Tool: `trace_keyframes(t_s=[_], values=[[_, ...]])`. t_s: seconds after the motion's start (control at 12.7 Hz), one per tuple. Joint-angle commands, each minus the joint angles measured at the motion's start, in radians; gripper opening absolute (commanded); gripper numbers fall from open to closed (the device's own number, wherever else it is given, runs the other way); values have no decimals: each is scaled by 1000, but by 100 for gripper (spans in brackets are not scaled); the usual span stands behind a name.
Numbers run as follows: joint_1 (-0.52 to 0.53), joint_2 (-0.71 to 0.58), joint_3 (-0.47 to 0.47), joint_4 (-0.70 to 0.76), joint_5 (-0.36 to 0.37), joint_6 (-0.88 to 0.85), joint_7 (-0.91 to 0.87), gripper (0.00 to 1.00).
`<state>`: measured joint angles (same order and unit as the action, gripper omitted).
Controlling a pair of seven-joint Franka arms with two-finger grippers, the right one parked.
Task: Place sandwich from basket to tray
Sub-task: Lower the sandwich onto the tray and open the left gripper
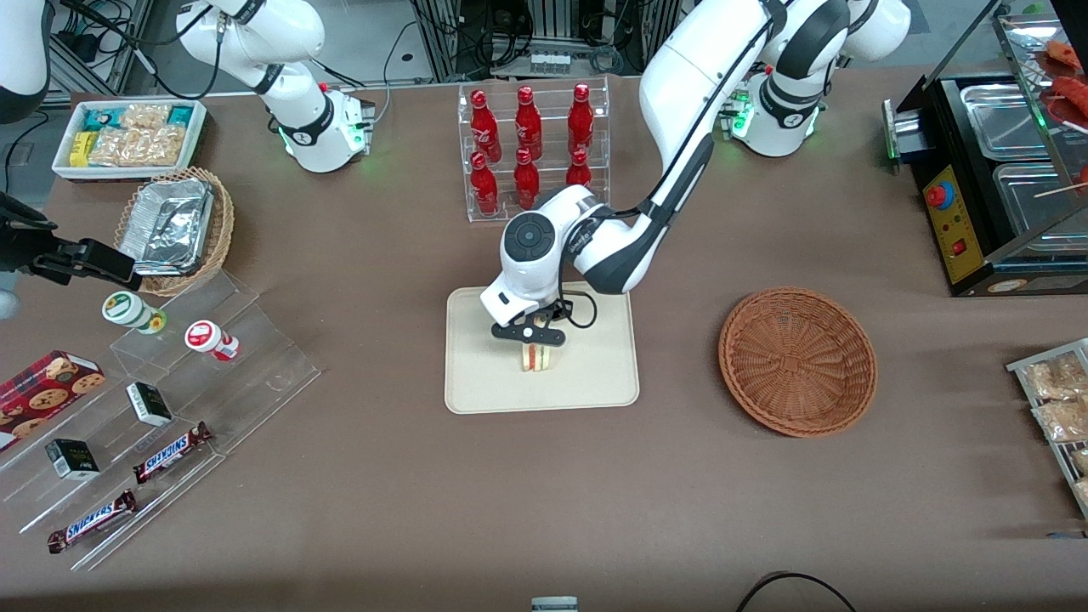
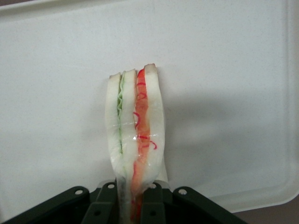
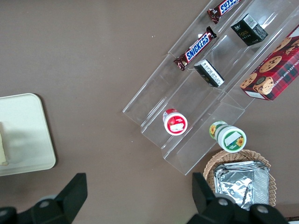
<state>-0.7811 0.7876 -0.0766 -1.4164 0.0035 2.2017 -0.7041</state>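
The sandwich (image 1: 535, 358) is a white-bread wedge with green and orange-red filling, standing on its edge on the cream tray (image 1: 595, 374). My left gripper (image 1: 533, 340) is right above it, shut on the sandwich's upper end. In the left wrist view the sandwich (image 2: 135, 126) is squeezed thin between the two black fingers (image 2: 100, 207), with the tray (image 2: 224, 93) under it. The reddish-brown woven basket (image 1: 797, 360) sits beside the tray toward the working arm's end, with nothing in it.
A clear rack of red bottles (image 1: 531, 144) stands farther from the front camera than the tray. Clear stepped shelves with snack bars and cups (image 1: 161, 399) lie toward the parked arm's end. A black food warmer (image 1: 1003, 170) stands at the working arm's end.
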Motion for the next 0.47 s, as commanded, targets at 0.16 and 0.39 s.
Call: trace_keyframes(t_s=[0.16, 0.39], values=[[-13, 27, 17, 37, 15, 27, -34, 11], [-13, 36, 17, 36, 15, 27, -35, 30]])
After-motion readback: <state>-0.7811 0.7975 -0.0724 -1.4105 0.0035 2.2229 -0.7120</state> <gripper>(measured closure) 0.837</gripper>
